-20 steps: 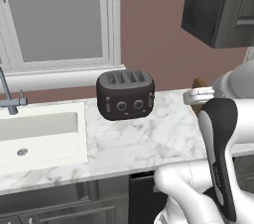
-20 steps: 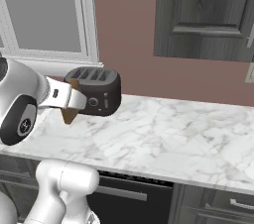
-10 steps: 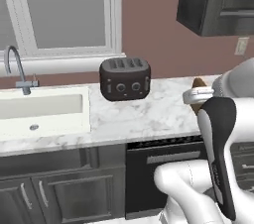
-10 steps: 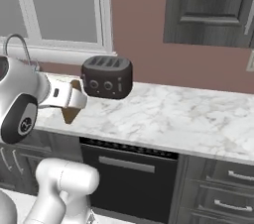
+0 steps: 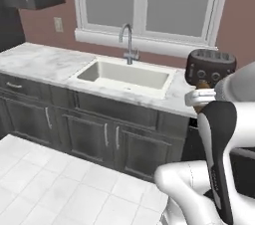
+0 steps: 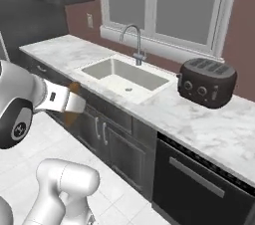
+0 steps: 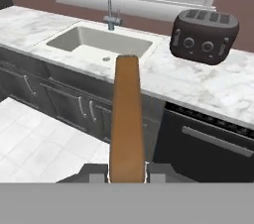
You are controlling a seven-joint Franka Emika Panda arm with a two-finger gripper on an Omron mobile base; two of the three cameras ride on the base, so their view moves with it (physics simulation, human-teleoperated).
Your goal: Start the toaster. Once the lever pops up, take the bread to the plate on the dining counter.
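Note:
My gripper is shut on the bread, a thin brown slice seen edge-on and standing up between the fingers. From the base the gripper shows off the worktop's front edge, above the floor, with the bread still in it. In the left base view the gripper and the bread sit just below the toaster. The black toaster stands on the marble worktop to the right of the sink, well beyond the hand. The plate and the dining counter are out of view.
A white sink with a curved tap is set in the marble worktop under the window. Dark cabinets and a dark appliance front run below it. White floor tiles lie in front.
The whole picture has shifted: the base has backed away from the worktop and turned, so sink and toaster look farther off. The gripper stays shut on the bread.

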